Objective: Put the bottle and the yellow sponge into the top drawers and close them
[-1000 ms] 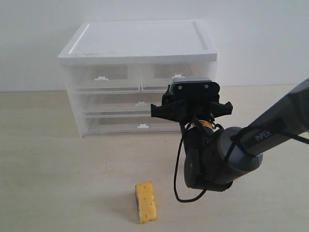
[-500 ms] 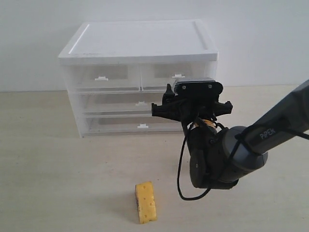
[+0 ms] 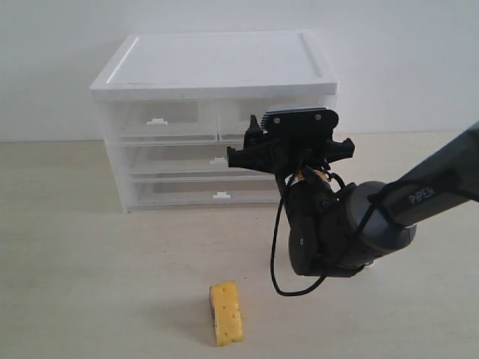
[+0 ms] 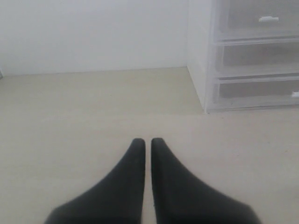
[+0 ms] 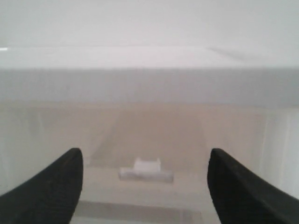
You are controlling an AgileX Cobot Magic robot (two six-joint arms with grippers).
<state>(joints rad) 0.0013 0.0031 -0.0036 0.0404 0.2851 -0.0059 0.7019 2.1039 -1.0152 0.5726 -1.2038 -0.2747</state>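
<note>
The yellow sponge point(image 3: 226, 313) lies on the table in front of the cabinet, apart from both grippers. Both top drawers are shut: the left one point(image 3: 161, 120) shows fully, while my right arm partly hides the right one point(image 3: 239, 114). My right gripper point(image 3: 288, 143) hovers right in front of that drawer. In the right wrist view it point(image 5: 145, 157) is open, and the drawer's white tab handle point(image 5: 146, 170) sits between the fingers without touching them. My left gripper point(image 4: 145, 141) is shut on nothing, well above bare table. The bottle is mostly hidden behind my right arm.
The white cabinet point(image 3: 217, 63) stands at the back against the wall, with two full-width drawers point(image 3: 187, 161) below the top pair. In the left wrist view the cabinet's corner point(image 4: 203, 70) is ahead and off to one side. The right arm's bulky wrist point(image 3: 337, 232) hangs right of the sponge.
My right gripper has risen and shifted slightly left, now level with the top right drawer's front. The sponge and the drawers have not moved.
</note>
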